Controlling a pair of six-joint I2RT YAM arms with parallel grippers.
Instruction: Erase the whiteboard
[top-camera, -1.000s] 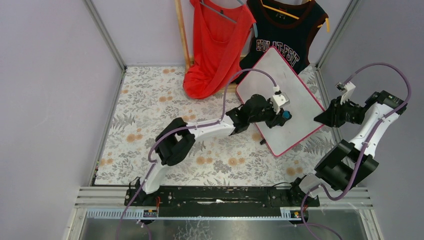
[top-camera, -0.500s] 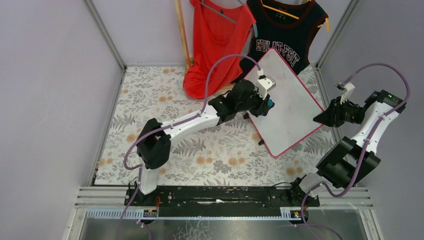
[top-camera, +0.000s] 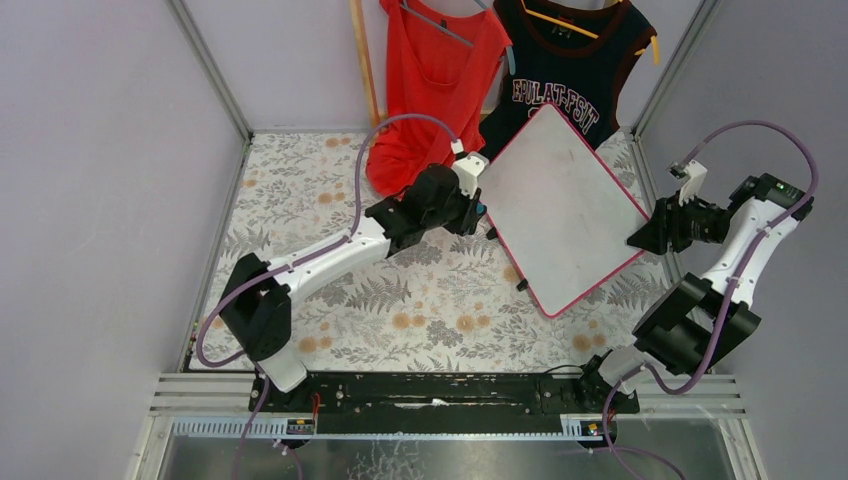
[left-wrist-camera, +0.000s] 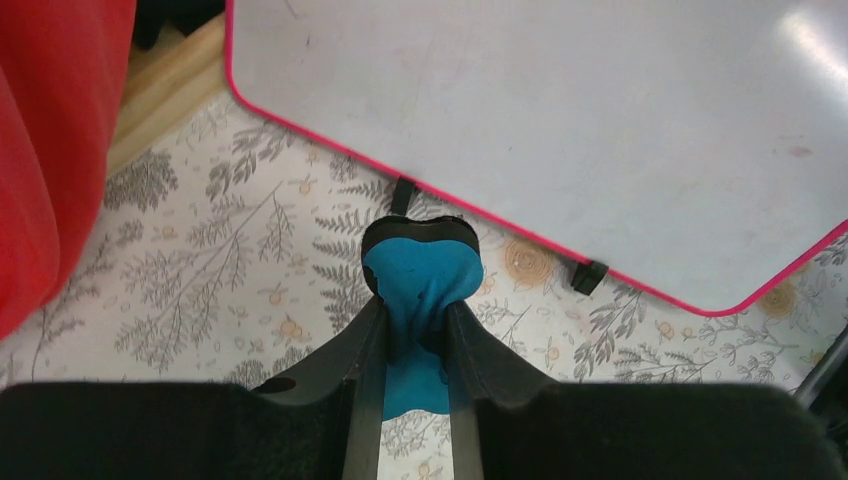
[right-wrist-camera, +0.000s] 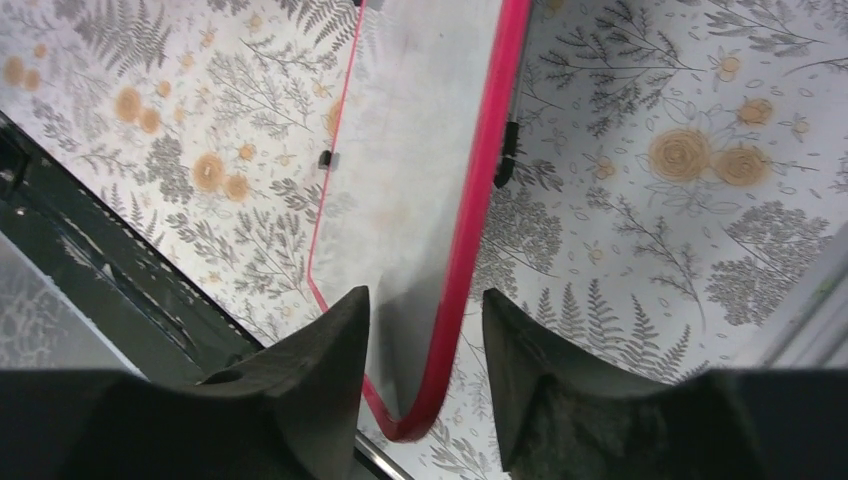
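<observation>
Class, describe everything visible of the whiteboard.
The rectangular white board with thin pink-red frame has rounded corners and small black feet. Its surface looks wiped, faintly smudged. It sits diagonally on the floral tablecloth. The right gripper straddles one corner; the left gripper, holding a blue eraser block, hovers beside it.

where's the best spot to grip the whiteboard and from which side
Probably take the whiteboard by its right corner, coming low from the right: its black feet hold the thin framed edge off the floral cloth, leaving room underneath. The right gripper straddles that corner.
</observation>
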